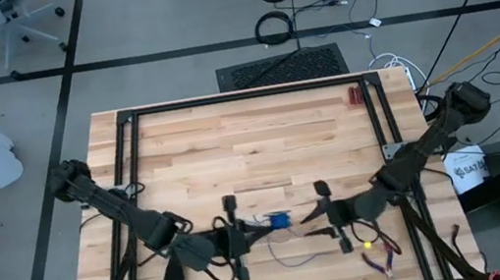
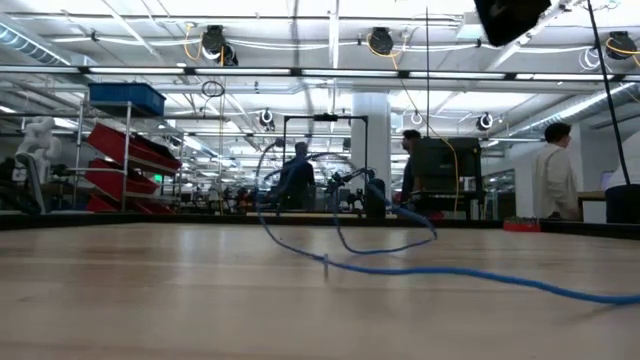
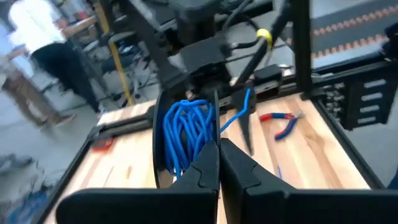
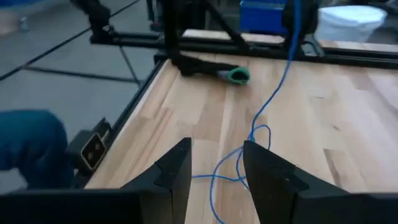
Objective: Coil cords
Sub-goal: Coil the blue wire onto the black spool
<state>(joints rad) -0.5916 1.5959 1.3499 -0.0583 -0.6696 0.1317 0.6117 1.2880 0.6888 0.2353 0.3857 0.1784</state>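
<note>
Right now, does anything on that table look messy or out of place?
Yes. The blue cord is only partly coiled: a bundle of loops sits in the shut left gripper, while its loose end trails in untidy curls across the table beneath the open right gripper. Red-handled pliers also lie on the wood.

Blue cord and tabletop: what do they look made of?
The thin blue cord looks plastic- or rubber-jacketed: smooth, limp, bunching into tight loops. The pale wooden tabletop looks like jointed butcher-block planks: visible grain and strip seams, matte finish, possibly sealed.
</note>
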